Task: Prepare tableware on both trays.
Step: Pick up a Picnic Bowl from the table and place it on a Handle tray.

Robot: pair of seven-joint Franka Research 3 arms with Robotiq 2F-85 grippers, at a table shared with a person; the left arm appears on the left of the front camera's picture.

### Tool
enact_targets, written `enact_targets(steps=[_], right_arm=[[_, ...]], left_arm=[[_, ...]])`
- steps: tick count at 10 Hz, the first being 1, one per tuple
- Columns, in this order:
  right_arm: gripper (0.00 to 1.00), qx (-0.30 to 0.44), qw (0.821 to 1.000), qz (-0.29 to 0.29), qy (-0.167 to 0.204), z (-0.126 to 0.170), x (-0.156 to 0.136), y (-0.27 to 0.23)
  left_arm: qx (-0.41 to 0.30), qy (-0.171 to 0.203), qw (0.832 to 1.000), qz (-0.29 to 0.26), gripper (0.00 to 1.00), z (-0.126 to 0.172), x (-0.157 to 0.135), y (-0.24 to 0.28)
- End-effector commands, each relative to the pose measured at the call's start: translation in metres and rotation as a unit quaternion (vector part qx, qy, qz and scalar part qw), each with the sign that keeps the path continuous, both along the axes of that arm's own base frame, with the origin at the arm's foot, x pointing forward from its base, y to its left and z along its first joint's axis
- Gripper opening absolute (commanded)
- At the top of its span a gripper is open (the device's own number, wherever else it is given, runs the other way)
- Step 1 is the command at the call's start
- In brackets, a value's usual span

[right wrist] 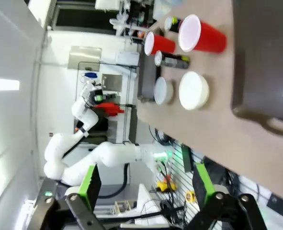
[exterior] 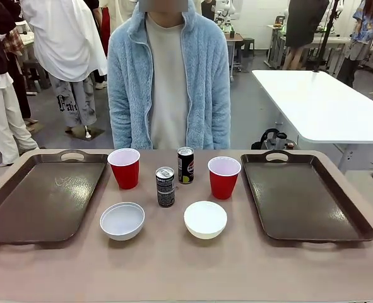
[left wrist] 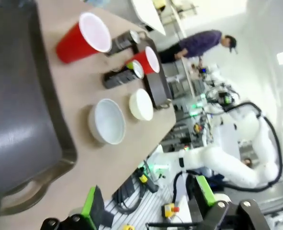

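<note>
Left wrist view crops a tray; left fingers, right fingers gape empty.

the front view looks from the robot's edge of the table across to the person at the far edge. the wrist views, rolled sideways, hang off its near corners, close over the left tray and right tray. all share the bowls mid-table.
</note>
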State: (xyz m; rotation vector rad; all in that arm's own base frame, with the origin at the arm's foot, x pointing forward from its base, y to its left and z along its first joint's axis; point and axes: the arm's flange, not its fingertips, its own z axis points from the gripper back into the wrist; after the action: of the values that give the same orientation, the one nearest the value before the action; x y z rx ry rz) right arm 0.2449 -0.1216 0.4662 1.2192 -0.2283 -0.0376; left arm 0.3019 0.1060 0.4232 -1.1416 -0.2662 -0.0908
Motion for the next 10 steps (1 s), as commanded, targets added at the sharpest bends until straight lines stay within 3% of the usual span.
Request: enact_targets(steps=[1,6,7,8,10], right_arm=[[1.00,-0.039,0.998,0.044,-0.010,-0.038,-0.065,0.039],[1.00,-0.053,0.998,0.043,-0.008,-0.047,-0.080,0.026],[1.00,-0.051,0.997,0.055,0.003,-0.002,-0.047,-0.012],[1.00,-0.051,0.997,0.055,0.003,-0.002,-0.047,-0.012],[1.00,-0.051,0.997,0.055,0.003,-0.002,-0.047,-0.012]], left_arm=[[0.008,0.010,0.999,0.032,1.00,0.002,-0.008,0.012],[0.061,0.019,0.995,0.072,1.00,0.008,-0.024,0.049],[0.094,-0.012,0.992,0.081,1.00,0.015,-0.029,0.047],[0.036,0.010,0.997,0.064,1.00,0.003,-0.020,0.047],[0.036,0.010,0.997,0.064,1.00,0.003,-0.020,0.047]])
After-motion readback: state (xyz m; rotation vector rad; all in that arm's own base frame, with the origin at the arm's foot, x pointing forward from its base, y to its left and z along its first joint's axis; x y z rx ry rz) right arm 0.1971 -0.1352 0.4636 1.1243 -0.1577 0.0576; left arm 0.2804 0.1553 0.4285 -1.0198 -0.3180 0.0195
